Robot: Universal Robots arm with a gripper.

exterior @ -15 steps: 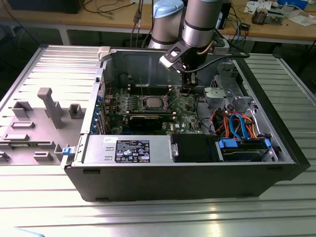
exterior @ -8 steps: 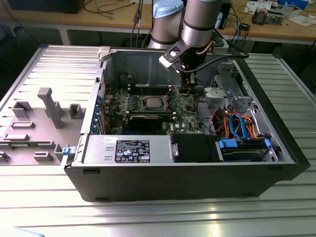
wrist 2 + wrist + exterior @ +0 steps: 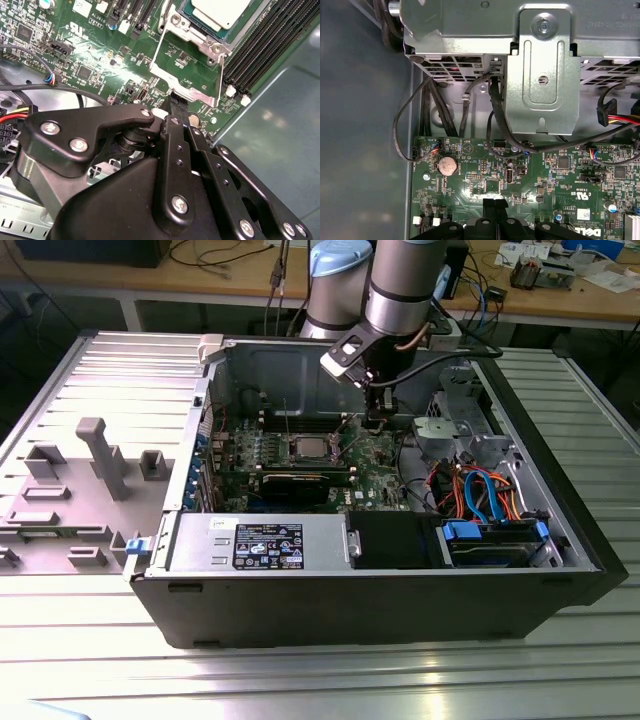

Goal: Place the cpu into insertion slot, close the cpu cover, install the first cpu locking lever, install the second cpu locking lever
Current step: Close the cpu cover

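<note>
One pincer (image 3: 176, 104) sits nearest in the second wrist view, clenched, with nothing seen between its tips. I judge that this narrow closed shape is meant for nudging rather than grasping. Its tip is at the free edge of the cover (image 3: 192, 90); whether they touch I cannot tell. The cover is swung open toward the pincer, with bare board showing through its window, so closing is not yet done. Just beyond, the cpu (image 3: 222, 11) lies flat in the slot (image 3: 200, 37), face up and apparently seated. Farther off run the memory slots (image 3: 255, 50), then the case wall (image 3: 280, 130).
</note>
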